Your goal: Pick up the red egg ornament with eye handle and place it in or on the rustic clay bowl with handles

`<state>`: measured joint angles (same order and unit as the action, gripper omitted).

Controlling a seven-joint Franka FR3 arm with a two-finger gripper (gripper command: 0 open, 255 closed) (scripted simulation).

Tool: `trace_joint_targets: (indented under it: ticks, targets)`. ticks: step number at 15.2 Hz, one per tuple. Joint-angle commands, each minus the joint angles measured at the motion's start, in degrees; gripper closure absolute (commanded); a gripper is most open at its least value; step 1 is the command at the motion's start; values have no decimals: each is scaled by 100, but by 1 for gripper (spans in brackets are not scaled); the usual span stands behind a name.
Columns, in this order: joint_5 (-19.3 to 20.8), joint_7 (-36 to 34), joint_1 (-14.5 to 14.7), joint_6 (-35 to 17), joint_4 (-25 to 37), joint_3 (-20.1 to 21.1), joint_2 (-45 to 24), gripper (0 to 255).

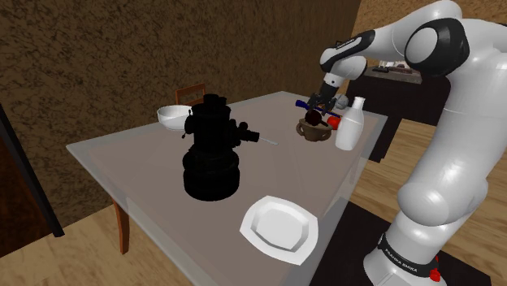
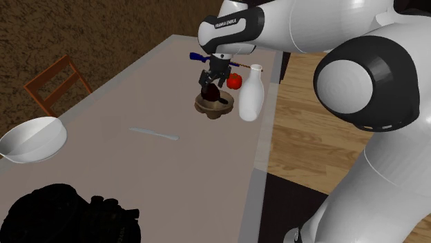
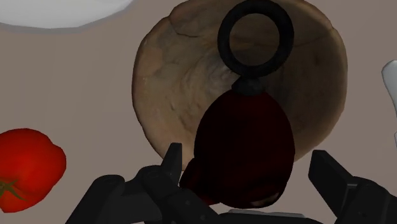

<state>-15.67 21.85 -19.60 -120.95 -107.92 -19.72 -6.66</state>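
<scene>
The dark red egg ornament (image 3: 245,149) with its black ring handle (image 3: 256,37) hangs right over the brown clay bowl (image 3: 172,83). My gripper (image 3: 245,156) is open around it: one finger (image 3: 170,162) sits at the egg's side and the other finger (image 3: 331,175) stands clear of it. In the second exterior view the gripper (image 2: 214,74) is just above the egg (image 2: 209,92), which is at the bowl's rim, mostly above it. In the shoulder view the bowl (image 1: 313,130) stands at the table's far right with the egg (image 1: 312,119) on top.
A red tomato (image 2: 235,81) and a white bottle (image 2: 251,96) stand close beside the bowl, near the table edge. A blue-handled tool (image 2: 199,56) lies behind. A big black object (image 1: 211,150), a white plate (image 1: 279,226) and a white bowl (image 1: 175,116) share the table.
</scene>
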Motion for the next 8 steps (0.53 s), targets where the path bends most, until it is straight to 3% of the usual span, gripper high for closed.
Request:
trace_joint_targets:
  ticks: [1,7,8]
  targets:
    - [-15,12,0,-39,-17,3,-22,0]
    - [-15,12,0,-38,-16,3,-22,0]
    - [-15,12,0,-38,-16,3,-22,255]
